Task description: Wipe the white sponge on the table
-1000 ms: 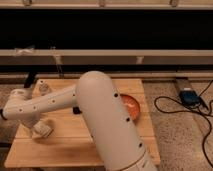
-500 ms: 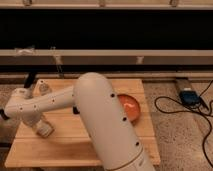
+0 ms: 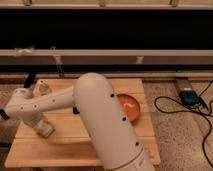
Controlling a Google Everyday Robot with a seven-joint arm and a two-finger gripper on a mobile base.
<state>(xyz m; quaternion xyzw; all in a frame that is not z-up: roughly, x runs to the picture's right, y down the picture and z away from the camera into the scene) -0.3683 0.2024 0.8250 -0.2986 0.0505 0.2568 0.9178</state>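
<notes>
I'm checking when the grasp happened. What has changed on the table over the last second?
The gripper, low over the left side of the table, has closed, seemingly on the white sponge at its tip. The arm barely shifted. The sponge and the orange bowl stayed where they were.

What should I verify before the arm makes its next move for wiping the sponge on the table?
1. Tool shut and low at the table's left front: ok.
2. White sponge, the pale pad at the tool's tip, truly gripped: cannot tell.
3. Sponge pressed flat on the table: cannot tell.
4. Orange bowl well apart from the tool, on the right side: ok.
5. Small pale object at the back left, close to the arm: not ok for a sweep backwards, probably.
</notes>
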